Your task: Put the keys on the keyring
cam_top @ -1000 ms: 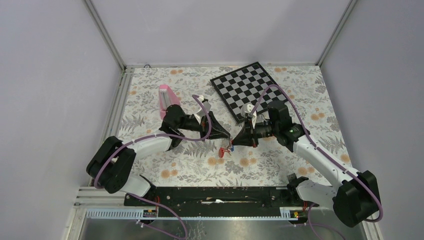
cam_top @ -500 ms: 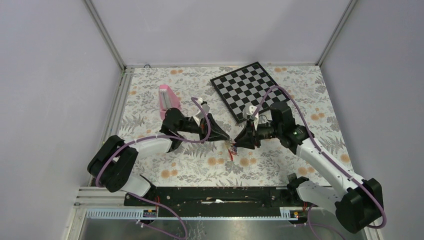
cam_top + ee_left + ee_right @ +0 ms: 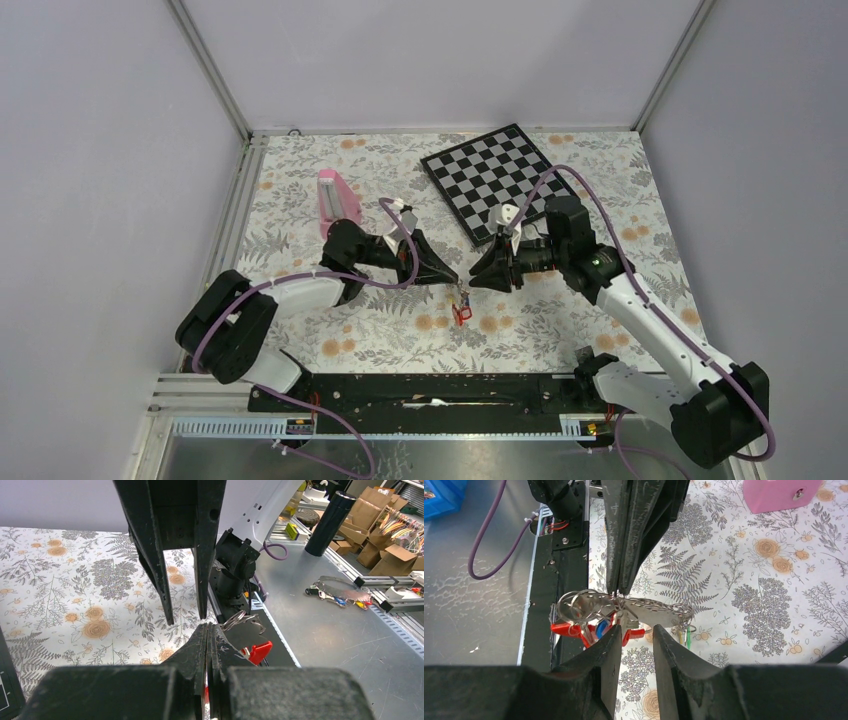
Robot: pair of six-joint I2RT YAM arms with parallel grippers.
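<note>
keyring [image 3: 659,613] with keys [image 3: 596,628] pinched in closed left fingers [image 3: 624,540], right fingers [image 3: 669,665] parted just beside them

**Setting.** Floral-print table cover [image 3: 620,175], evenly lit. Plain grey walls [image 3: 440,60] stand behind it and at both its sides. Aluminium posts [image 3: 210,70] rise from its two far corners. Along its near edge runs a black rail [image 3: 430,390], then a bare metal ledge [image 3: 460,455].

I see pink block [image 3: 333,200] at far left on floral cloth [image 3: 380,335] | checkerboard [image 3: 490,180] at far right, askew | well apart
</note>
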